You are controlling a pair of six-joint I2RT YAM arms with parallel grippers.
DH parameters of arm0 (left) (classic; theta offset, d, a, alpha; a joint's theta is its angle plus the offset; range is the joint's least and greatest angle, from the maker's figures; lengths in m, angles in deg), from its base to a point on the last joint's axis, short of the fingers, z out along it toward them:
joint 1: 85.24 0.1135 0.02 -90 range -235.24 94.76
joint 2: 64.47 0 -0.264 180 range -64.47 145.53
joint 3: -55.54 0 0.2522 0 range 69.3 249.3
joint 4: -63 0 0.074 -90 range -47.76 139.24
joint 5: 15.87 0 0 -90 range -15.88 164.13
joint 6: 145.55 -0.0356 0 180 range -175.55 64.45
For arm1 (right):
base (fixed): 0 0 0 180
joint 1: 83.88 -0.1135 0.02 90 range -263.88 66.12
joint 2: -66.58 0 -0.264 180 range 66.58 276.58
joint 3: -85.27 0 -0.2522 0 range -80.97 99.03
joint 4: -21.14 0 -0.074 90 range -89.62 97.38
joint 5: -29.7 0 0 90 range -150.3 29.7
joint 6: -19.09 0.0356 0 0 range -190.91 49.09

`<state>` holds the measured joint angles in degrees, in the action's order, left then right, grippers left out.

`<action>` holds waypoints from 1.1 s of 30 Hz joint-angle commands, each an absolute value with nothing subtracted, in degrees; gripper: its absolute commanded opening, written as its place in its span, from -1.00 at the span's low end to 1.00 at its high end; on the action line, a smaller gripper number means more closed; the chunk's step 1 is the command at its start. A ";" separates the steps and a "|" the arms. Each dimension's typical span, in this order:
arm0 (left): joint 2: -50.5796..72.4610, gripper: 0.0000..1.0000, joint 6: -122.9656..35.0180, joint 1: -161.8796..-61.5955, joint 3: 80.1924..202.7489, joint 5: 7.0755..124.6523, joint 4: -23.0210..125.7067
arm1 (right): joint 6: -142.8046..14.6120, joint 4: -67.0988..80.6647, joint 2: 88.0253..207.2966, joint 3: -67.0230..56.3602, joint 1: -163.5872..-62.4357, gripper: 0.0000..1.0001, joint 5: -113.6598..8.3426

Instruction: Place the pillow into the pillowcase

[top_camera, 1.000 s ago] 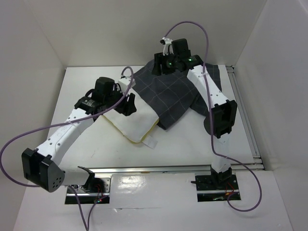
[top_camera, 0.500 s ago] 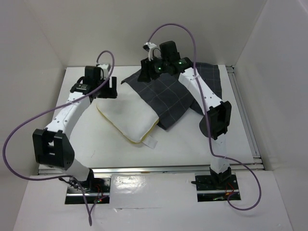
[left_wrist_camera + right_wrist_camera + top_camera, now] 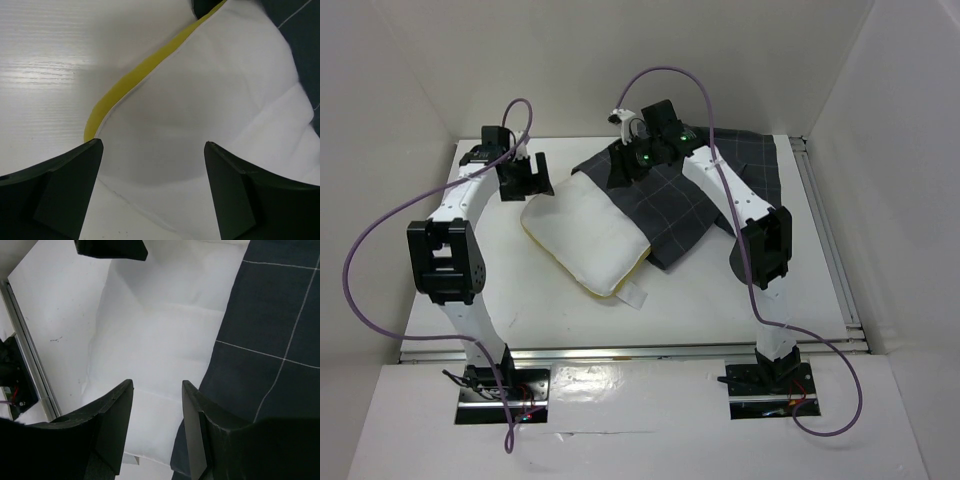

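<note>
Left arm had swung back toward the far-left corner; right arm had edged left.

The left gripper (image 3: 525,178) hung released, jaws wide, above the puffy white rectangular pillow with a yellow edge band (image 3: 585,235). The pillow lay on the white table (image 3: 690,300), touching the dark charcoal grid-patterned fabric pillowcase (image 3: 670,205). The right gripper (image 3: 156,385) stood half-parted, grasping nothing. Closing there risked pinching pillow with cloth, sealing the opening.

Left arm (image 3: 470,193) and right arm (image 3: 722,186) had white link shells and black joint housings. A purple cable (image 3: 665,69) looped off each arm. Green LEDs (image 3: 642,157) glowed by the right wrist. Black bases (image 3: 765,380) sat on metal plates. Left gripper (image 3: 152,145) and right gripper (image 3: 157,385) had matte black wedge-shaped fingers (image 3: 55,192).
</note>
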<state>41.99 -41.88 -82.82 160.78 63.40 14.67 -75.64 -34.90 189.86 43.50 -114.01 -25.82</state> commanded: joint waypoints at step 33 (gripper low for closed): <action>54.72 1.00 -57.13 -74.08 171.61 41.42 6.88 | -78.21 -38.85 191.30 48.05 -114.38 0.02 -26.73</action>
<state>57.55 -53.84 -75.28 170.93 40.96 8.27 -77.39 -37.59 190.87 45.73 -114.01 -27.94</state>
